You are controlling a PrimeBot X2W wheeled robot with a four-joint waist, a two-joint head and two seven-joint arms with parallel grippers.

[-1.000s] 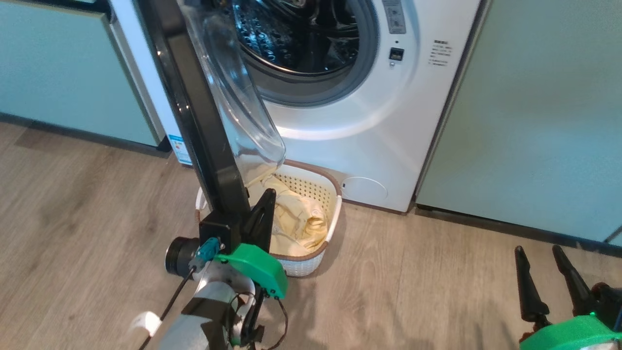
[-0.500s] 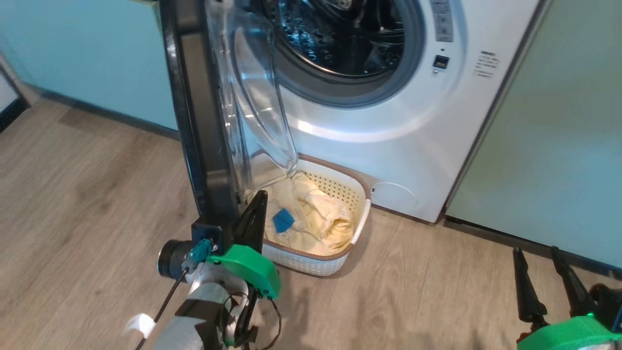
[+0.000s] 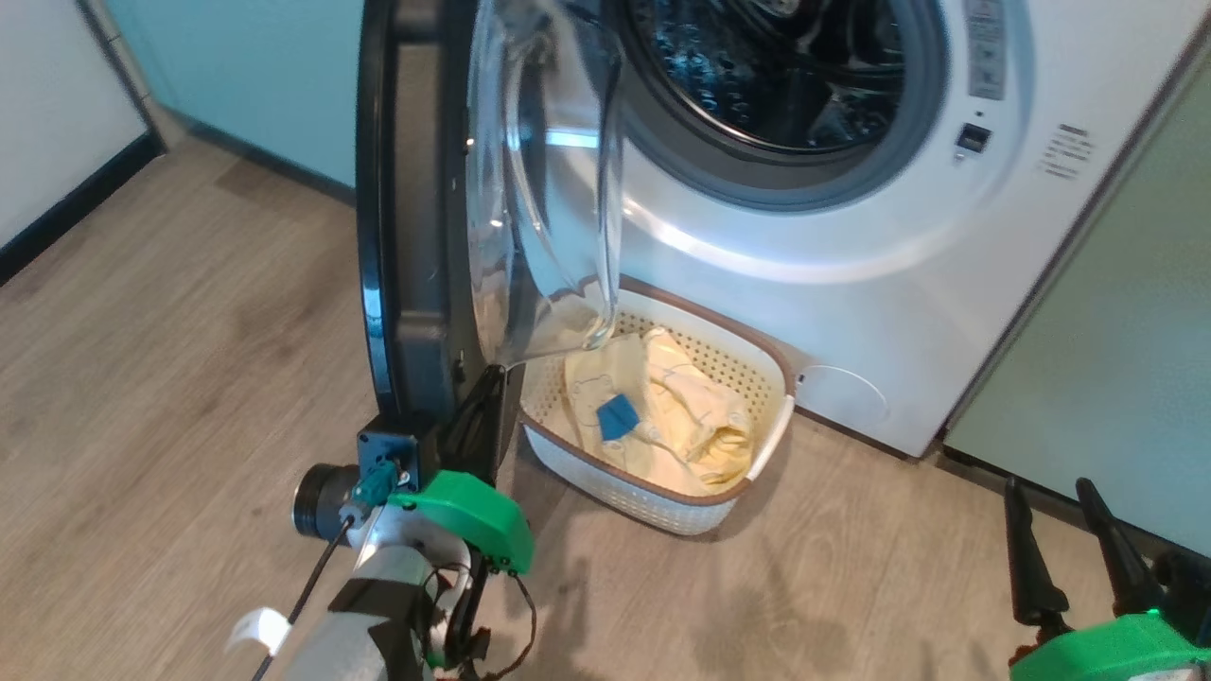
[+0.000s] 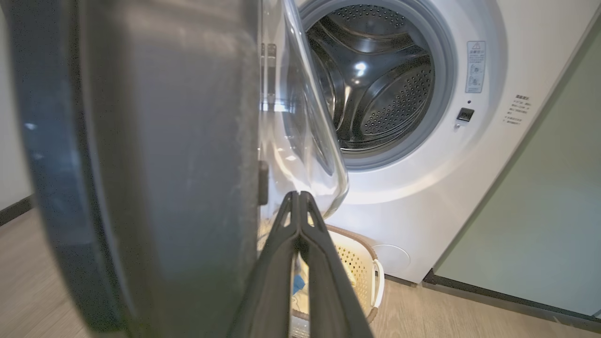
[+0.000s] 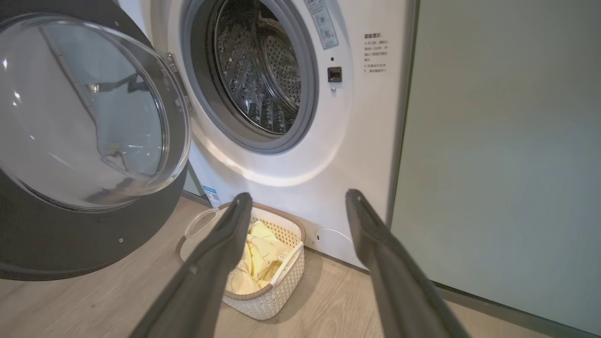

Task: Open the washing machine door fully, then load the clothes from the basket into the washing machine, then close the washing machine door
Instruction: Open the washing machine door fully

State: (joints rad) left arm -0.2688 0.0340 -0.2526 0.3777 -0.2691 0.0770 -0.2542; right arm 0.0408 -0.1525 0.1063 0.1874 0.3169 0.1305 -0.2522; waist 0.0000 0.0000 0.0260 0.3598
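Note:
The washing machine (image 3: 851, 312) stands with its steel drum (image 4: 375, 84) exposed. The washing machine door (image 3: 416, 236) hangs open to the left, black rim toward me, and its glass bowl (image 3: 549, 189) bulges toward the drum. My left gripper (image 3: 482, 407) is shut, its fingers lying against the inner side of the door's lower edge, with nothing between them. On the floor below the opening sits the cream basket (image 3: 653, 492), which holds the pale yellow clothes (image 3: 681, 407) with a blue patch. My right gripper (image 3: 1060, 530) hangs open and empty at the lower right, away from the basket (image 5: 277, 295).
Pale green cabinets flank the washer on the left (image 3: 265, 76) and on the right (image 3: 1116, 378). A white wall with a dark skirting (image 3: 57, 95) closes the far left. Wood floor (image 3: 189, 378) lies open left of the door and in front of the basket.
The head camera has turned, so the washer and basket sit farther right. The door has swung a little wider, with my shut left gripper still at its lower edge. The right gripper is unchanged.

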